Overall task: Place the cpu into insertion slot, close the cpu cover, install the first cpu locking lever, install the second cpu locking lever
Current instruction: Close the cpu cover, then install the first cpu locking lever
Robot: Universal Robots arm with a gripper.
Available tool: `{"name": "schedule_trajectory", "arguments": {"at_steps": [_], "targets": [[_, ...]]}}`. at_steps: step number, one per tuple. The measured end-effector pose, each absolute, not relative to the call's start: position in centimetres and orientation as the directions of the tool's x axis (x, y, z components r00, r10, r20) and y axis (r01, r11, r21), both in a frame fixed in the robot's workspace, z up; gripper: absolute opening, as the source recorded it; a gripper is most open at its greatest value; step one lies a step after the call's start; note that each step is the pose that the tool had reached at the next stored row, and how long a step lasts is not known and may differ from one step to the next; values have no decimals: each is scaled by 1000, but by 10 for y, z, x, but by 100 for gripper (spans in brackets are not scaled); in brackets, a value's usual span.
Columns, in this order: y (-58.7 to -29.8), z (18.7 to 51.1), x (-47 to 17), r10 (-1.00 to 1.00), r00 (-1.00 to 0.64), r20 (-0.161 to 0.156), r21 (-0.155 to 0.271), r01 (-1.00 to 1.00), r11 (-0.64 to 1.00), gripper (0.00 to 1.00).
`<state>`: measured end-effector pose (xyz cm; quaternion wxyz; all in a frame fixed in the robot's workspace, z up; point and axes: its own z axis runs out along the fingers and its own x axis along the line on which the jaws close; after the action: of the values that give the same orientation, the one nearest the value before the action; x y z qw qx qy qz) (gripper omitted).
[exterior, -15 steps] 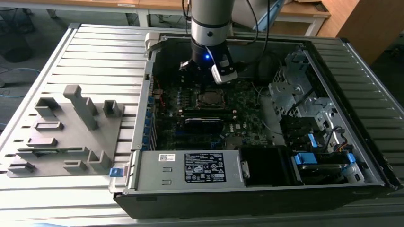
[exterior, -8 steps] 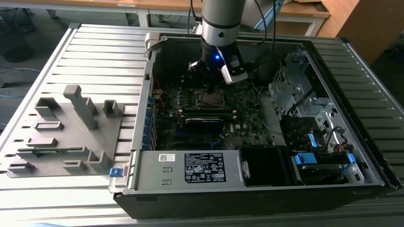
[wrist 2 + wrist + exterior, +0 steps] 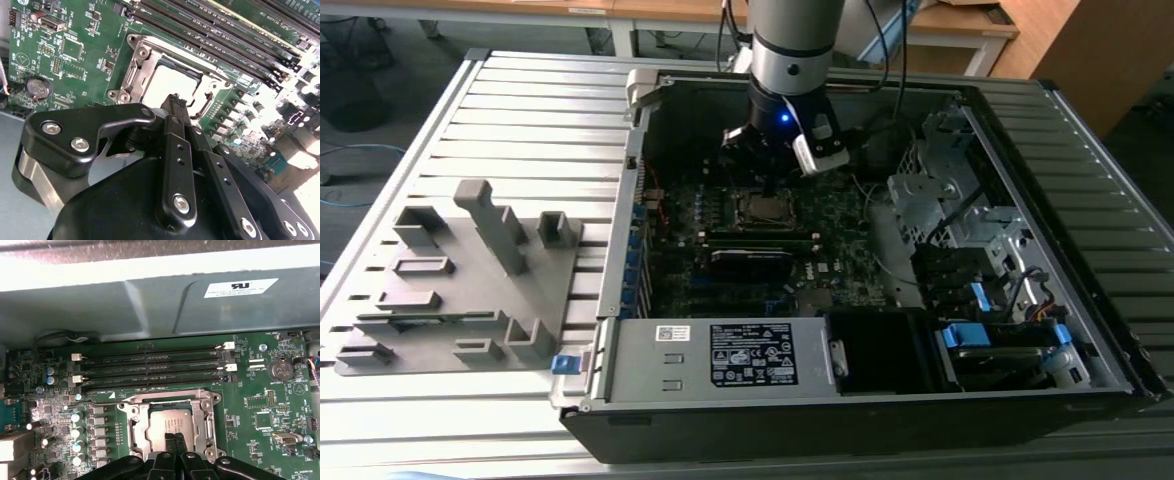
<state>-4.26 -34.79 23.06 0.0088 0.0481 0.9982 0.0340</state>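
Squarely framed by silver cpu cover (image 3: 136,427), dull grey cpu (image 3: 167,421), fingers (image 3: 170,442) together

A: Cpu (image 3: 167,426)?
B: In the insertion slot (image 3: 744,212), under the cpu cover (image 3: 137,422). Gripper (image 3: 174,436) directly over it.
A: Surroundings?
B: Memory slots (image 3: 150,371) between socket and power supply box (image 3: 720,357). Fixture tray (image 3: 574,290) beside the case, on the exterior view's left.

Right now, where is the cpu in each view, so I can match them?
Exterior view: the cpu sits on the motherboard, under the arm.
First wrist view: the cpu lies between the tool and the memory slots.
Second wrist view: the cpu lies just past the tool.
Shared landmark: the long black memory slots beside it.
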Motion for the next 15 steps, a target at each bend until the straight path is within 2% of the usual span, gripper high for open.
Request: {"name": "schedule_trajectory", "arguments": {"at_steps": [15], "targets": [[-348, 235, -43, 97, -995, -14, 69, 96, 993, 11]]}}
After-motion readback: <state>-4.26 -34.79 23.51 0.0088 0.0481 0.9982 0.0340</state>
